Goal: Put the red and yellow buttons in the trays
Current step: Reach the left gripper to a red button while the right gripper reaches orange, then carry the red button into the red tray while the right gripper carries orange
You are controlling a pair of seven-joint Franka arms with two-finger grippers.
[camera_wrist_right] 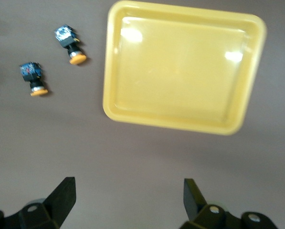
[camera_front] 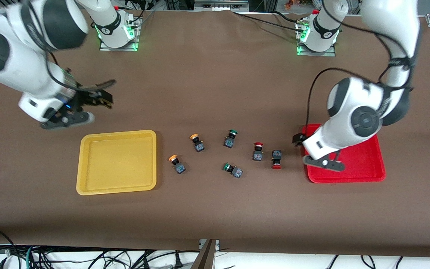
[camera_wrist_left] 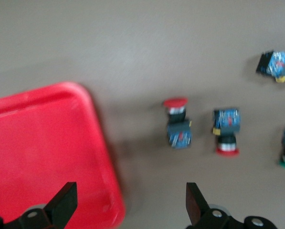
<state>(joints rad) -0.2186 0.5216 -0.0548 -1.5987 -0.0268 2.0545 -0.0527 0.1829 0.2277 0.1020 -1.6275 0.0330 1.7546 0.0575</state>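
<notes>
Two red-capped buttons (camera_front: 258,151) (camera_front: 276,159) lie on the table beside the red tray (camera_front: 364,164). Two orange-yellow-capped buttons (camera_front: 197,142) (camera_front: 177,164) lie beside the yellow tray (camera_front: 116,164). Both trays hold nothing. My left gripper (camera_front: 301,141) is open and empty over the red tray's corner nearest the red buttons. The left wrist view shows it (camera_wrist_left: 130,191), the tray (camera_wrist_left: 37,143) and both red buttons (camera_wrist_left: 178,129) (camera_wrist_left: 226,131). My right gripper (camera_front: 101,98) is open and empty over bare table beside the yellow tray. The right wrist view shows it (camera_wrist_right: 129,183), the tray (camera_wrist_right: 180,67) and both orange-yellow buttons (camera_wrist_right: 69,43) (camera_wrist_right: 33,77).
Two green-capped buttons (camera_front: 230,138) (camera_front: 233,170) lie between the orange-yellow and red ones. The brown table runs wide on all sides of the trays. The arm bases (camera_front: 118,30) (camera_front: 317,35) stand at the table edge farthest from the front camera.
</notes>
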